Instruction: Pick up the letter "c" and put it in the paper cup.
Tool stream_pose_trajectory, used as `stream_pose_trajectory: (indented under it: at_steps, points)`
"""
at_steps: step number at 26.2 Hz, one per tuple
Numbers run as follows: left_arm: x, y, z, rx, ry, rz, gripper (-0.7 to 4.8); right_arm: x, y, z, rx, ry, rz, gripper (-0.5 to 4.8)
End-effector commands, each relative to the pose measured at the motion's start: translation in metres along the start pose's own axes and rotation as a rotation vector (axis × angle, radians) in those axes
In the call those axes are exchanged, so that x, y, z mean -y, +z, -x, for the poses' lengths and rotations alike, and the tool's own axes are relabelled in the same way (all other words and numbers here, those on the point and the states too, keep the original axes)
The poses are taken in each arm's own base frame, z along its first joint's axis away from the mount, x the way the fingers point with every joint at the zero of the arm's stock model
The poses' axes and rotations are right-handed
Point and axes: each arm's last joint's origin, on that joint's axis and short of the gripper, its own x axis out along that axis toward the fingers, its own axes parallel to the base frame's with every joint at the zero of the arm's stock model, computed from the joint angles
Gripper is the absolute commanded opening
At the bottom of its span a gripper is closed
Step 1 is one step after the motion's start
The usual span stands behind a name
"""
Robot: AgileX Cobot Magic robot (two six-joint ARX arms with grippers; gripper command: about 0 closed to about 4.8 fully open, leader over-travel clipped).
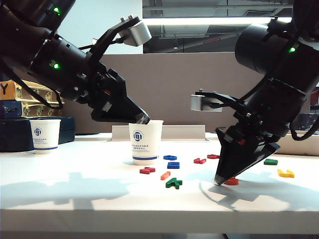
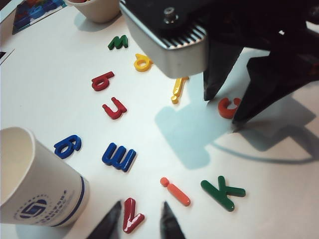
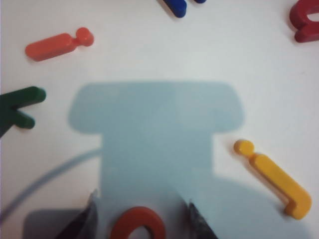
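Observation:
The letter "c" (image 1: 231, 181) (image 2: 228, 107) (image 3: 138, 224) is small, flat and red-orange. It lies on the white table right of centre. My right gripper (image 1: 221, 180) (image 3: 142, 204) is open and points down at it, one finger on each side, tips at or just above the table. The paper cup (image 1: 145, 142) (image 2: 35, 184) stands upright at the middle, white with a blue logo and a blue band. My left gripper (image 1: 144, 118) (image 2: 142, 206) hangs open and holds nothing, near the cup's rim. It is high over a dark red "v" (image 2: 130, 215).
Loose letters lie between the cup and the "c": an orange "i" (image 1: 165, 175), a green "k" (image 1: 173, 183), blue ones (image 1: 172, 162). A yellow letter (image 1: 285, 173) lies further right. A smaller white cup (image 1: 45, 135) and stacked boxes (image 1: 25, 99) are at the left.

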Motion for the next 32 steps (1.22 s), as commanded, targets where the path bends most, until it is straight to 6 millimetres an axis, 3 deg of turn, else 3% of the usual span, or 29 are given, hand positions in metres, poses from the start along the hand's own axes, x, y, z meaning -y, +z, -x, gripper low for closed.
stream_pose_trajectory:
  at_steps: [1, 12, 32]
  points:
    - [-0.002, 0.002, 0.0, 0.006, 0.017, -0.002, 0.94, -0.002, -0.007, -0.002, -0.057, 0.013, -0.016, 2.3]
    - [-0.002, 0.002, 0.0, 0.006, 0.017, -0.001, 0.93, -0.003, -0.003, 0.013, -0.033, -0.023, -0.008, 2.29]
    - [-0.002, 0.002, 0.0, 0.006, 0.017, 0.002, 0.93, -0.002, -0.001, 0.013, -0.014, -0.018, -0.006, 2.15]
